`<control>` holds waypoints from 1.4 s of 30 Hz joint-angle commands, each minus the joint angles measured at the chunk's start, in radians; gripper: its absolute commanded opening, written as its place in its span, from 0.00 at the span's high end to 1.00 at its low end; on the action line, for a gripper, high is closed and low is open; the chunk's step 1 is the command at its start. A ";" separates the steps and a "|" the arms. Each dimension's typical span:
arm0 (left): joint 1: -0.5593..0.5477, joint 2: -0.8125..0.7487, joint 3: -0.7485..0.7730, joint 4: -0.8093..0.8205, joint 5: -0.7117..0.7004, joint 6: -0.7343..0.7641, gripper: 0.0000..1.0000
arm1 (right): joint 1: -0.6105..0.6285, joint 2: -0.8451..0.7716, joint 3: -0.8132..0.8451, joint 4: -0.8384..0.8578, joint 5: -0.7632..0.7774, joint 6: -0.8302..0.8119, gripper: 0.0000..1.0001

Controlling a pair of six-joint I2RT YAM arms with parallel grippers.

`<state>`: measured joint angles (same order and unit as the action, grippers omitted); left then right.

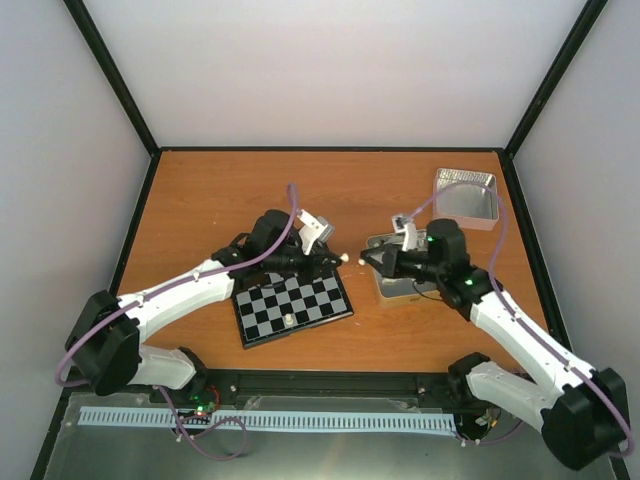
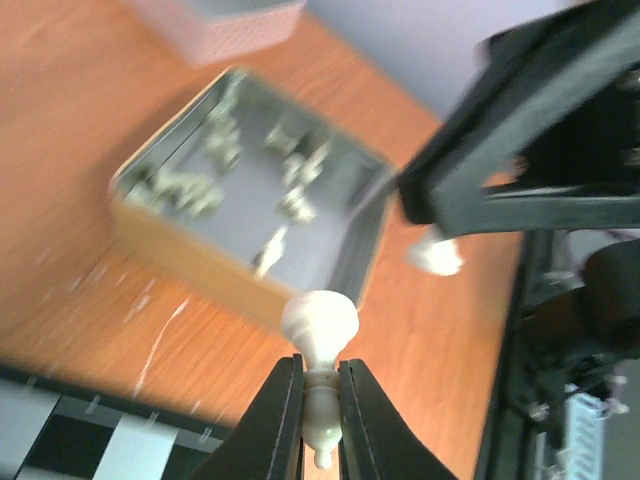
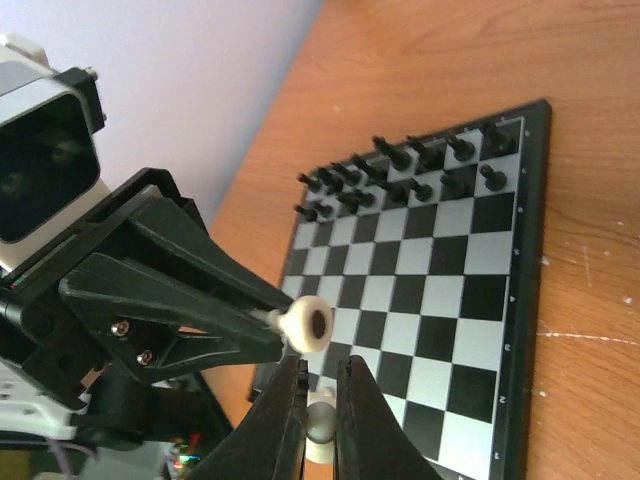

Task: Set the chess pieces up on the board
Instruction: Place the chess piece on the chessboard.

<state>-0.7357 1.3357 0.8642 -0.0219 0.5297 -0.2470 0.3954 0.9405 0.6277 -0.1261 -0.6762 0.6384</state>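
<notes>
One cream piece is clamped by its stem in the left claw, with a rounded end left sticking out past the tips. It is held in the air just off the corner of the board that faces the tin. A second cream piece appears pinched between the closed fingers of the right claw, though it is partly hidden. The two claws are pointed tip to tip and nearly touching, so a hand-over or re-grip is judged likely, probably so a piece can be turned base-down. The black chessmen are lined up in two rows along one edge of the board, so the rows at the opposite edge are taken as the cream side. One lone cream piece is seen standing there in the top view. The loose cream pieces are lying jumbled in the tin, which is set just beside the board within the right arm's reach as the supply. The task is therefore judged about half done. Another tin is parked well apart at the far right of the bench, out of the working area. It looks empty.
</notes>
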 commanded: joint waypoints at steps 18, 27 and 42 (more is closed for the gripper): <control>0.187 -0.264 -0.052 -0.677 -0.296 -0.226 0.99 | 0.625 0.526 -0.039 0.413 0.907 -0.361 0.97; 0.199 -0.257 -0.063 -0.669 -0.214 -0.215 0.99 | 0.637 0.648 -0.062 0.545 0.856 -0.352 0.96; 0.199 -0.217 -0.041 -0.665 -0.173 -0.200 0.99 | 0.653 0.638 -0.111 0.534 0.882 -0.340 0.90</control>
<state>-0.5430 1.1099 0.7971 -0.6815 0.3271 -0.4568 1.0370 1.5864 0.5346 0.3946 0.1818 0.2989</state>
